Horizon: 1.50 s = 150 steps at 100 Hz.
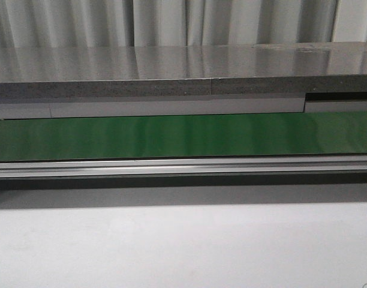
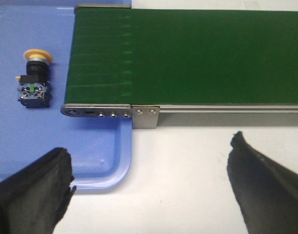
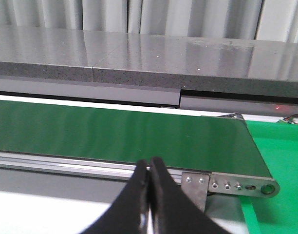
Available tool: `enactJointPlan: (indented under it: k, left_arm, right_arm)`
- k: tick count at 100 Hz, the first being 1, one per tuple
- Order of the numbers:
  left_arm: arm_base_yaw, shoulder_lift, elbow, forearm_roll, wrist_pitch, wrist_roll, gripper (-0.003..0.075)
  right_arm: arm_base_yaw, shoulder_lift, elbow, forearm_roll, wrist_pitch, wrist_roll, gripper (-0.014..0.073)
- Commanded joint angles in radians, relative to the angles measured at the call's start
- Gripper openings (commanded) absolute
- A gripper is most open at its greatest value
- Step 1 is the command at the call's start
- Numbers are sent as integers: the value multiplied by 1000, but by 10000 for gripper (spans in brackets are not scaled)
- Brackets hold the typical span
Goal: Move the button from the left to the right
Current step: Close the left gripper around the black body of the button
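Note:
The button [image 2: 34,80], with a yellow-orange cap on a dark boxy body with a green mark, lies on its side in the blue tray [image 2: 98,161] beside the end of the green conveyor belt [image 2: 188,53]. My left gripper [image 2: 151,153] is open and empty, hovering over the white table near the tray's corner, apart from the button. My right gripper [image 3: 149,168] is shut with nothing between its fingers, in front of the belt's other end [image 3: 120,134]. The front view shows only the belt [image 1: 183,135]; no gripper or button appears there.
A metal rail and bracket [image 2: 145,117] edge the belt. A grey stone-like ledge [image 1: 183,72] runs behind the belt. A green tray or mat [image 3: 280,146] lies past the belt's right end. White table surface [image 1: 183,246] lies in front.

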Motion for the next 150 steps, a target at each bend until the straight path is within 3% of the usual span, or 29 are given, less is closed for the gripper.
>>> enactJointPlan:
  k: [1,29,69,106,150]
  left_arm:
    - [38,31,-63,-5,-56,-11,606]
    - [200,255,-231,-3,-34,-11,606]
    - [328,663,-481,6,-47,-11,606]
    - [338,919,-595,20,-45,-4,606]
    - [338,1040,-644,38,-49,-4,579]
  right_arm:
    - [2,-20,-15,-10,-77,-1,-67]
    - [2,-20,-15,-10,-77,-1,-67]
    - [2,-20,-15,-10,-77,-1,-67]
    - [2,-20,-15,-10,-77,-1,-67]
    - [2,-20,-15,-10,-77,-1,-67]
